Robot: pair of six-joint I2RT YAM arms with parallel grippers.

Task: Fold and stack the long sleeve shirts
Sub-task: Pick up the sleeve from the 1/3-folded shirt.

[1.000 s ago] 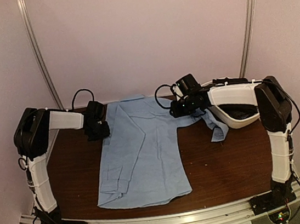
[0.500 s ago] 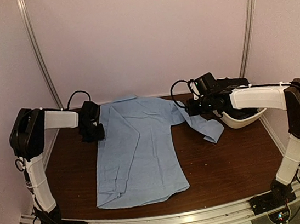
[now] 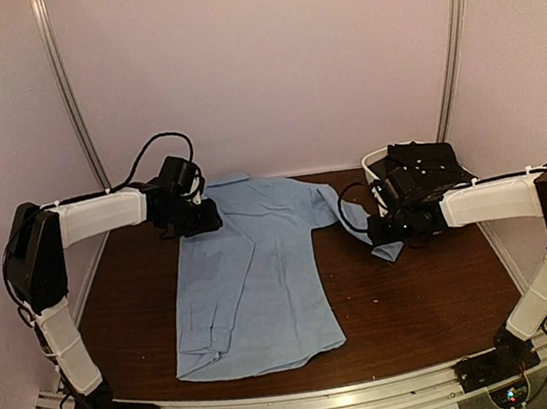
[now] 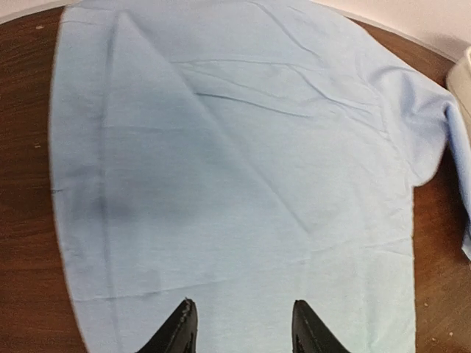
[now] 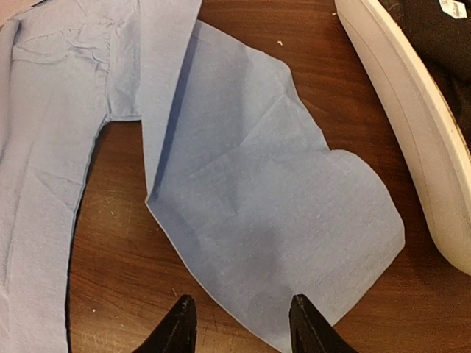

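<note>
Surface: dark wood table (image 3: pixel 437 294), pale walls behind.
Shirt: light blue shirt (image 3: pixel 252 268) lies flat at centre, collar to 12, hem to 6; one sleeve (image 5: pixel 272 213) trails to 3.
Left gripper (image 4: pixel 243 305): jaws apart, empty, over the shoulder at 11.
Right gripper (image 5: pixel 239 303): jaws apart, empty, over the sleeve end.
Risk: a shallow pinch could slip or drag the body askew.
Obstacle: white tub (image 5: pixel 397 110) at 2, just beside the sleeve, crowds the right arm.

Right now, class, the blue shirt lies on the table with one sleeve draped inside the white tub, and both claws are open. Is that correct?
Not quite. The sleeve lies flat on the table beside the white tub, not inside it; the right wrist view shows this. The rest holds: blue shirt on the table, left claw and right claw open.
</note>
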